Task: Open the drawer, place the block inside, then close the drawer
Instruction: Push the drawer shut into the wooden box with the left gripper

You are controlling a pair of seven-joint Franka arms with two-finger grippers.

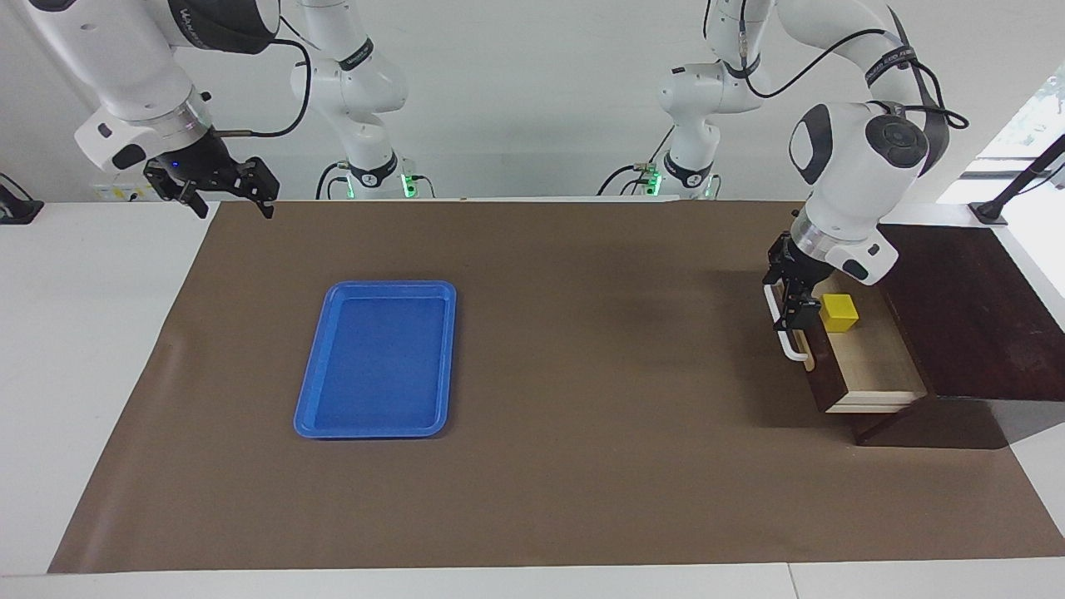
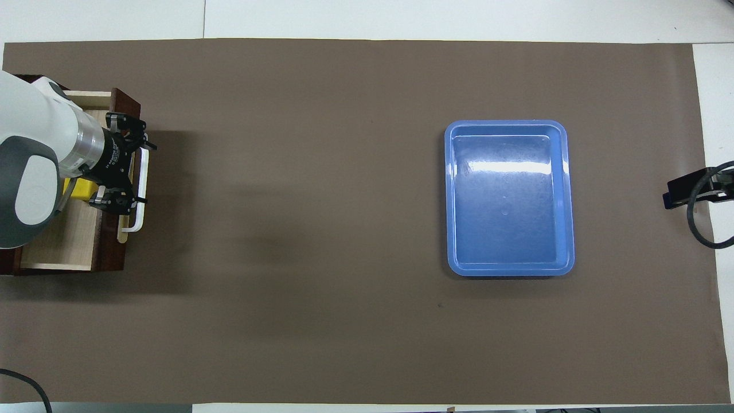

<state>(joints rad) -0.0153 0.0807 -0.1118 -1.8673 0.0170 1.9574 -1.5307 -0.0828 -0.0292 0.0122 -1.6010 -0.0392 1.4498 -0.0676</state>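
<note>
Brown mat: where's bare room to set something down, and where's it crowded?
Bare: the mat between the blue tray and the drawer, plus the strip nearest the robots. Crowded: the drawer end, where the left gripper, jaws open, is over the handle beside the block.
</note>
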